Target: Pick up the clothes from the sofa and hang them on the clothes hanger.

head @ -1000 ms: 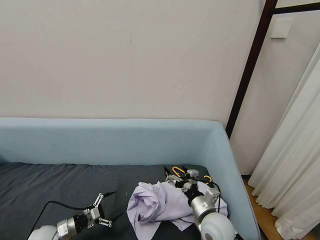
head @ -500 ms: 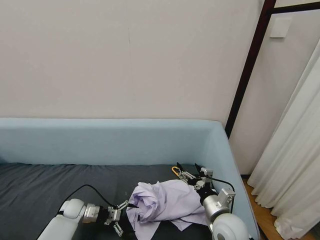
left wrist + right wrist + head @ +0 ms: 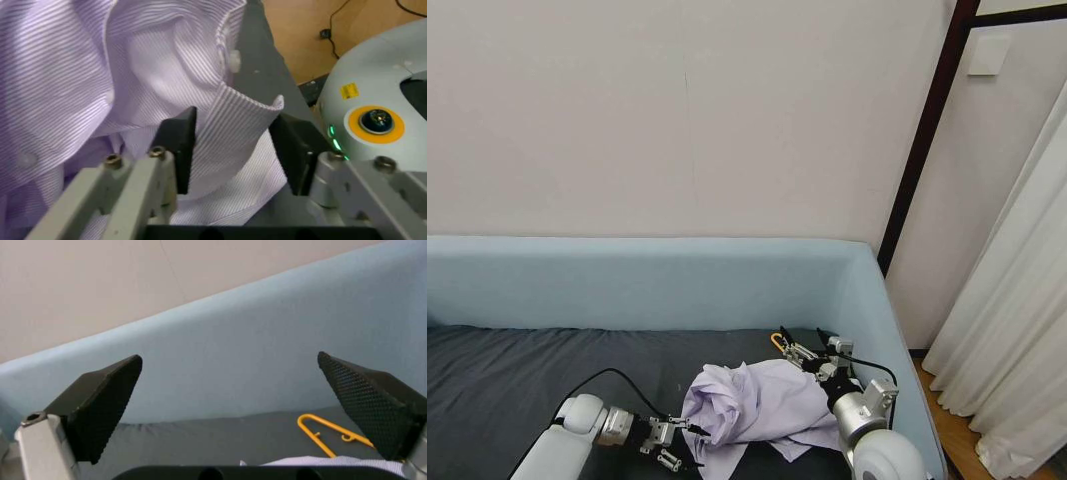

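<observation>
A crumpled lilac striped shirt point(image 3: 762, 403) lies on the sofa's dark grey seat point(image 3: 517, 370), near its right end. My left gripper point(image 3: 684, 446) is at the shirt's left edge, low over the seat. In the left wrist view the left gripper point(image 3: 233, 150) is open, its black fingers point(image 3: 179, 147) straddling a folded edge of the shirt point(image 3: 133, 75). My right gripper point(image 3: 807, 352) hovers open behind the shirt, beside an orange hanger point(image 3: 779, 343). The right wrist view shows the right gripper point(image 3: 233, 405) with its pads wide apart, and the hanger point(image 3: 327, 432) lying on the seat below.
The sofa's pale blue backrest point(image 3: 647, 280) and right armrest point(image 3: 882, 340) wall in the seat. A dark post point(image 3: 922, 140) and white curtain point(image 3: 1017, 350) stand to the right over wooden floor. My own base point(image 3: 373, 120) shows past the shirt.
My left gripper has moved right and down toward the seat until its fingers sit around the shirt's edge. The right gripper shifted slightly right, then held still.
</observation>
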{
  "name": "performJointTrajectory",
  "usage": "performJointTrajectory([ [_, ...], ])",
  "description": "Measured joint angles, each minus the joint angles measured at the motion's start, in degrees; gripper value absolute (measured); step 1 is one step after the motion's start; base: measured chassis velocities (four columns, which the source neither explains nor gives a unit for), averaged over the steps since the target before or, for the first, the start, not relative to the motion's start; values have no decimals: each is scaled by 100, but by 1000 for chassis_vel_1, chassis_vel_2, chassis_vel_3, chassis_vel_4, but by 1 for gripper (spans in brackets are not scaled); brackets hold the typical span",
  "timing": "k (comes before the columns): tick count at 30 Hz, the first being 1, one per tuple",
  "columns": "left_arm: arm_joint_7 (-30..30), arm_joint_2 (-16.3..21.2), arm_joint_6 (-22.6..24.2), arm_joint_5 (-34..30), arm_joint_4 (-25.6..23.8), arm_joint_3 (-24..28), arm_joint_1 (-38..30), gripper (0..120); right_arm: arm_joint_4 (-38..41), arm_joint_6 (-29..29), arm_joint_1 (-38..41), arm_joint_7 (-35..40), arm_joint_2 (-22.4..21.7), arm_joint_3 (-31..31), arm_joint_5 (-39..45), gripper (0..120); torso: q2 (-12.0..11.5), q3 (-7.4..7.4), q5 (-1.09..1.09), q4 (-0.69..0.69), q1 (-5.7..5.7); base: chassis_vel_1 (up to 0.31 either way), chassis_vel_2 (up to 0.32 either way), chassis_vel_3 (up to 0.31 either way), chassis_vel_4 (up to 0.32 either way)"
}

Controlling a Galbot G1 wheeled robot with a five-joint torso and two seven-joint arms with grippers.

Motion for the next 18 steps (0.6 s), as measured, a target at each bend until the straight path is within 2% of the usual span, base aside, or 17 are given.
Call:
performJointTrajectory([
  [3, -200, 15, -43, -172, -5, 8, 33, 25, 8, 0, -42, 1, 9, 2, -26, 100, 0, 0, 0, 0, -1, 0, 0, 0, 0],
  [6, -272, 15, -53, -278, -7, 23, 51, 18, 10, 0, -69, 1, 15, 3, -44, 100, 0, 0, 0, 0, -1, 0, 0, 0, 0],
  [9, -345, 9, -52, -536, -33, 37, 73, 3, 14, 3, -136, 5, 19, 30, -84, 100, 0, 0, 0, 0, 0, 0, 0, 0, 0],
  [10, -345, 9, -52, -536, -33, 37, 73, 3, 14, 3, -136, 5, 19, 30, -84, 100, 0, 0, 0, 0, 0, 0, 0, 0, 0],
  [13, -543, 102, 228, -1698, -218, 209, 191, 0, 14, 23, -181, 44, 25, 67, -111, 100, 0, 0, -1, -1, -1, 0, 0, 0, 0],
  [15, -872, 268, 589, -2913, -550, 456, 329, 0, -3, 75, -188, 93, 25, 94, -124, 100, 0, 0, -1, 0, -1, 0, 0, 0, 0],
  [16, -872, 268, 589, -2913, -550, 456, 329, 0, -3, 75, -188, 93, 25, 94, -124, 100, 0, 0, -1, 0, -1, 0, 0, 0, 0],
  [18, -1298, 430, 886, -3834, -916, 661, 445, 0, -33, 119, -189, 121, 18, 115, -145, 100, 0, 0, 1, 2, -1, 0, 0, 0, 0],
])
